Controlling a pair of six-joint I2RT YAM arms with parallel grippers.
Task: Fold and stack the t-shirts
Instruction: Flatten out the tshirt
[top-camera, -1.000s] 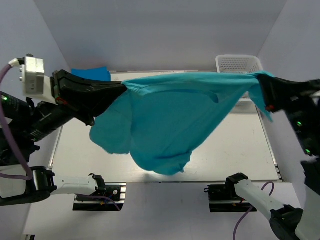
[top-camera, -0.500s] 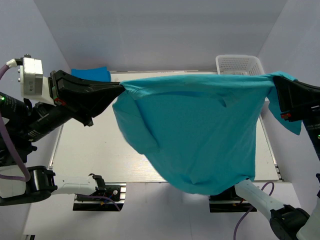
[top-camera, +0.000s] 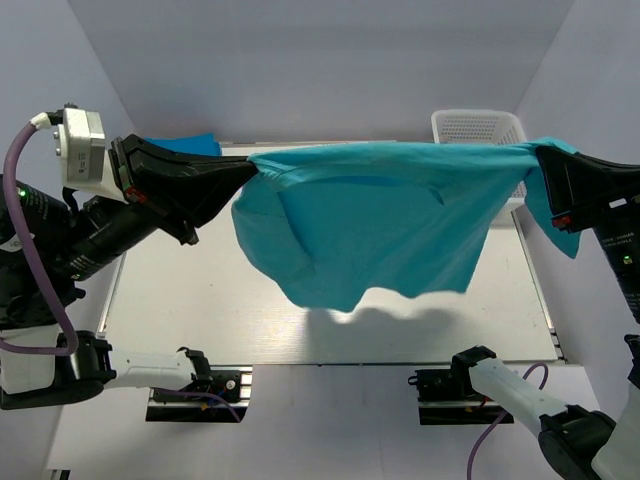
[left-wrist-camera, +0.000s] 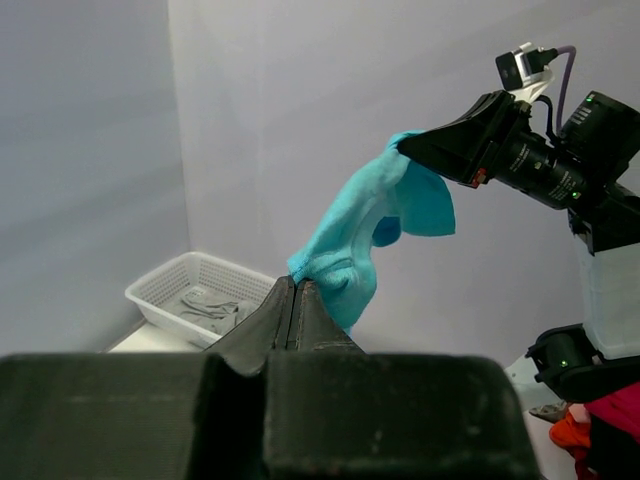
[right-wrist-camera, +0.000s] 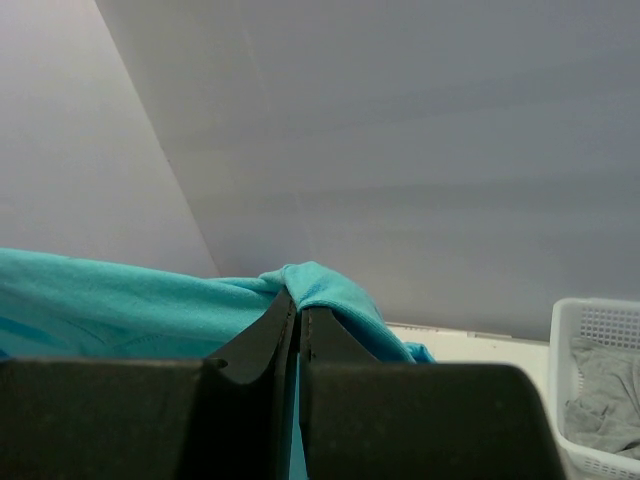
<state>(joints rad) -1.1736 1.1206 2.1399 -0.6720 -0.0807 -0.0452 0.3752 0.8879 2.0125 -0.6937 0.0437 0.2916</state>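
The bright turquoise t-shirt (top-camera: 390, 220) hangs stretched in the air between my two grippers, high above the table. My left gripper (top-camera: 252, 166) is shut on its left end, and my right gripper (top-camera: 540, 156) is shut on its right end. In the left wrist view my left gripper (left-wrist-camera: 296, 282) pinches turquoise fabric (left-wrist-camera: 350, 250). In the right wrist view my right gripper (right-wrist-camera: 296, 298) pinches the same shirt (right-wrist-camera: 120, 300). A deeper blue t-shirt (top-camera: 185, 146) lies at the table's back left. A pale grey-blue garment (left-wrist-camera: 205, 305) lies in the basket.
A white lattice basket (top-camera: 478, 128) stands at the back right corner of the table (top-camera: 200, 310); it also shows in the left wrist view (left-wrist-camera: 160, 290) and the right wrist view (right-wrist-camera: 590, 330). Grey walls close in on both sides.
The hanging shirt has swung up and back; its lower edge now hangs over mid-table instead of the near edge. Both grippers stay shut on its ends.
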